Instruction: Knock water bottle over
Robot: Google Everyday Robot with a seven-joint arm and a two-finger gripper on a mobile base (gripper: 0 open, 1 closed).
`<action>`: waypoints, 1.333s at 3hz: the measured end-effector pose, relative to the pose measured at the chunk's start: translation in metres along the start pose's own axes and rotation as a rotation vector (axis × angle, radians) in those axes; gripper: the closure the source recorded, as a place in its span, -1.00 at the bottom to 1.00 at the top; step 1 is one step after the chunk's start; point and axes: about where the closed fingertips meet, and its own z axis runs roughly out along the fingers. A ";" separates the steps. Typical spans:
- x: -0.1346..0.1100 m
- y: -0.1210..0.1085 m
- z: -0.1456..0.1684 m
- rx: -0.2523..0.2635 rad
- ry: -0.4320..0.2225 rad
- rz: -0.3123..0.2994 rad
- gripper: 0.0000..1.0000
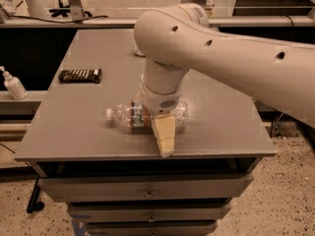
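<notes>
One large white robot arm (221,48) filled the upper right of my view, coming down from behind the water bottle (130,114) and covering the bottle's middle. I judged it stood that way because it had come in from above to push, not to lift.

Under the bottle was a grey table (74,132) with a flat matte top; the bottle was near its front edge. Below the bottle, the table front held stacked drawers (147,193), and a speckled floor (285,191) showed lower right of the bottle.

The bottle lay on its side with its white cap pointing left and its label band facing me, so I judged the knock already made.

The gripper (165,149) hung over the bottle, pointing down toward the table's front edge. I could not tell whether it was open or closed.

Behind and left of the bottle lay a dark flat packet (80,75). Far left of the bottle, off the table, stood a small white pump bottle (14,85).
</notes>
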 end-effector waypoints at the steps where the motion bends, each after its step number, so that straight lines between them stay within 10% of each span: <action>1: 0.000 0.000 0.000 0.000 0.000 0.000 -1.00; 4: 0.084 -0.027 -0.098 0.083 0.009 0.183 -1.00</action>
